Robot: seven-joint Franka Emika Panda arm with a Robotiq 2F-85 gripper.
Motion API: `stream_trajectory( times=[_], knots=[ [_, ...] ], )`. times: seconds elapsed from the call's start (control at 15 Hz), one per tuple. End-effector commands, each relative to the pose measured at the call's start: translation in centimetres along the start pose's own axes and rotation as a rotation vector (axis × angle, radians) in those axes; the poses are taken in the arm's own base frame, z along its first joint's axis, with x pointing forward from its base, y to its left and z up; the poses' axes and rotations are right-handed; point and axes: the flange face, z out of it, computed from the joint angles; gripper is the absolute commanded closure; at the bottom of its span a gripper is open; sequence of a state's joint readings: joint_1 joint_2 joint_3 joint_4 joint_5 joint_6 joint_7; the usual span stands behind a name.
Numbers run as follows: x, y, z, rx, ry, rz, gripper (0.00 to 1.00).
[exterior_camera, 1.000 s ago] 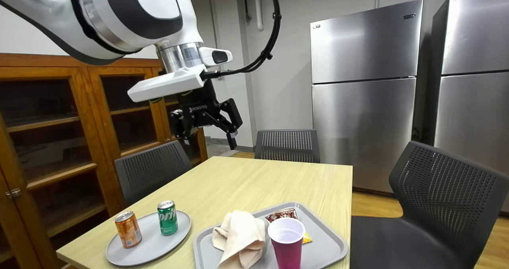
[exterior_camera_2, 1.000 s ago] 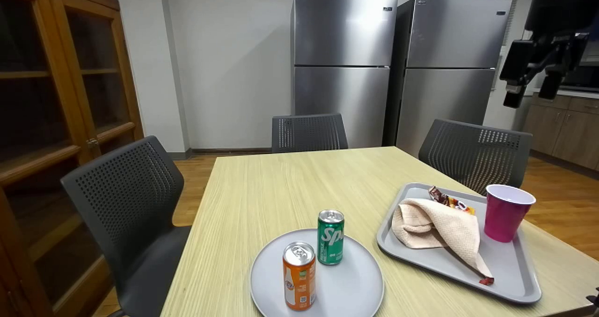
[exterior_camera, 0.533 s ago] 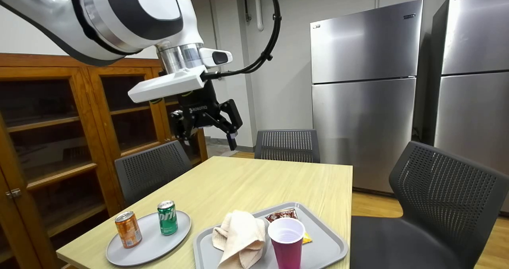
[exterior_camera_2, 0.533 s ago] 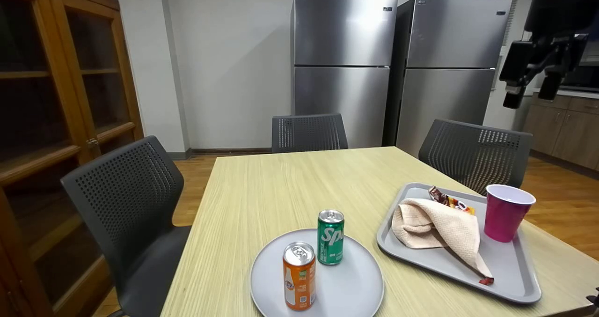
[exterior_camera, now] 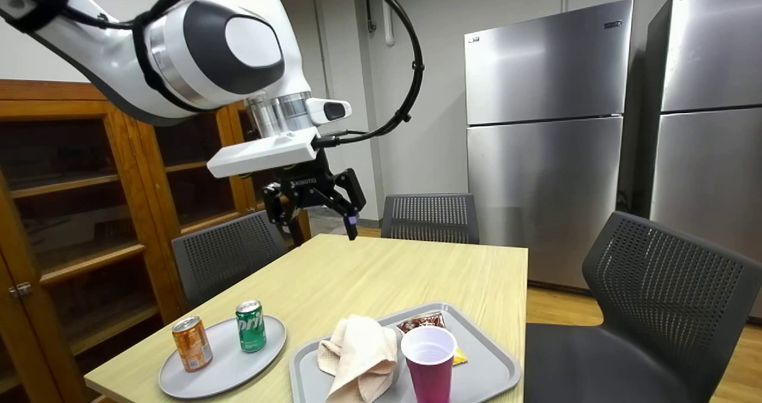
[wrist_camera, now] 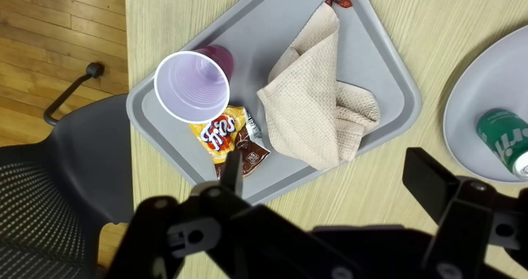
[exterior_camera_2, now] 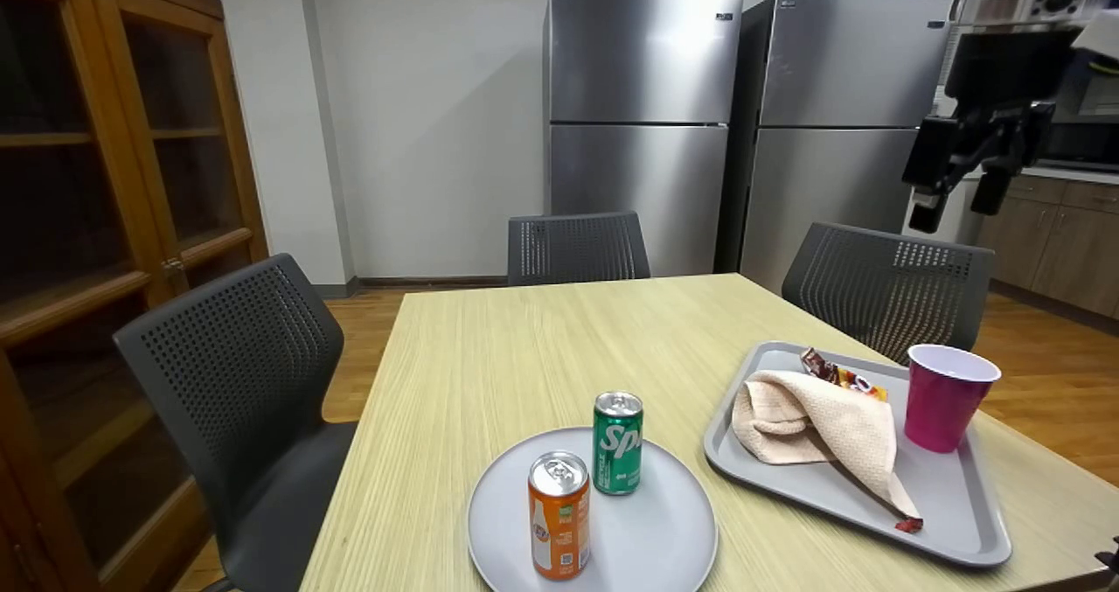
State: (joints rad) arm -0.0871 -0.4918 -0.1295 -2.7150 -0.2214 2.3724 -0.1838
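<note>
Hand [wrist_camera: 328,174] spread wide, up in the air — folded waffle-textured cloth [wrist_camera: 305,101] lower, on gray tray [wrist_camera: 363,58], beside crinkled snack bag [wrist_camera: 222,132], tapered cup [wrist_camera: 194,87].

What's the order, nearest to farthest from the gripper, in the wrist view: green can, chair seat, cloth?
1. Cloth: on the tray, ahead of the open gripper.
2. Green can: on the plate, picture right.
3. Chair seat: picture left, beyond the table.

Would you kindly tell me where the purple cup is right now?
In the wrist view, the purple cup stands toward the left side of the gray tray, next to the snack bag and left of the folded cloth.
</note>
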Motion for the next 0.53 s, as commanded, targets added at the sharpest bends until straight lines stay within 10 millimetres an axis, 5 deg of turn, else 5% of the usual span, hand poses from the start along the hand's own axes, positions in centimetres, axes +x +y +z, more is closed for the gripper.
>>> stream_trajectory(
  times=[0.0,0.47],
  knots=[
    [1.3,-0.4,2.5,0.006,0.013,-0.055,0.0],
    [3.8,-1.2,8.7,0.013,0.056,-0.186,0.0]
  ],
)
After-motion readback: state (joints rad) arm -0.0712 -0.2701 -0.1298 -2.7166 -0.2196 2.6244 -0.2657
